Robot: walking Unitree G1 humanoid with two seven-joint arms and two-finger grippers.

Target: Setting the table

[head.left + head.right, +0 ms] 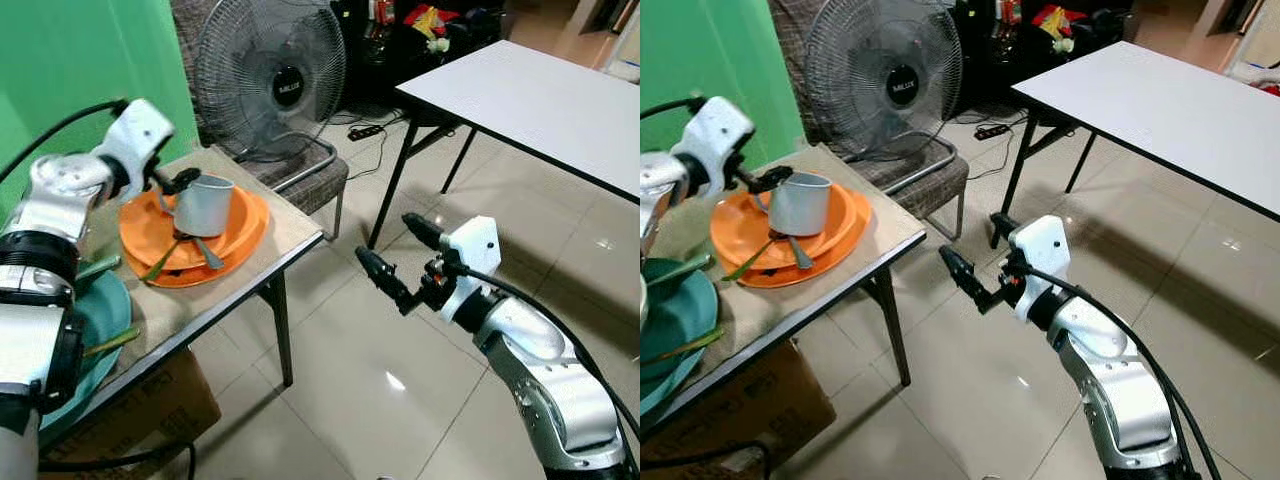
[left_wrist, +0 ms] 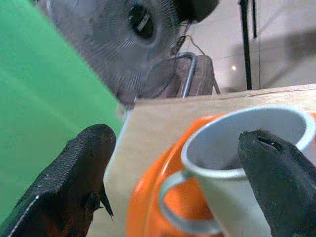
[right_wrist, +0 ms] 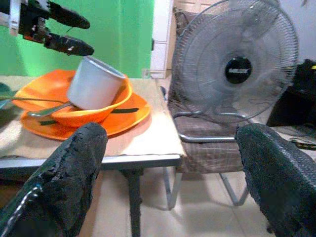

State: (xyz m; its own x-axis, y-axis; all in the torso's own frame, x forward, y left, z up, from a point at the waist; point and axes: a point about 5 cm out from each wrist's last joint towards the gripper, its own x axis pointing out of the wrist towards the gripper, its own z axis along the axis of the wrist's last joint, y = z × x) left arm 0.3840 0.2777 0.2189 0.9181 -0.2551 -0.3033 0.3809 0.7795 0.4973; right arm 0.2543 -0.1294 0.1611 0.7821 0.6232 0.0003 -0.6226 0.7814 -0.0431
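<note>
Left gripper (image 1: pixel 172 180) spread at grey mug (image 1: pixel 204 204), orange plate (image 1: pixel 245 235)

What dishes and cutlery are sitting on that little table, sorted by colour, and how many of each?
Orange: 2, a plate with a bowl on it.
Grey metal: 2, a mug leaning in the bowl and a spoon.
Teal: 2, a plate with a bowl on it at the near end.
Green: 3 utensils, kind unclear.
Total: 9.
</note>
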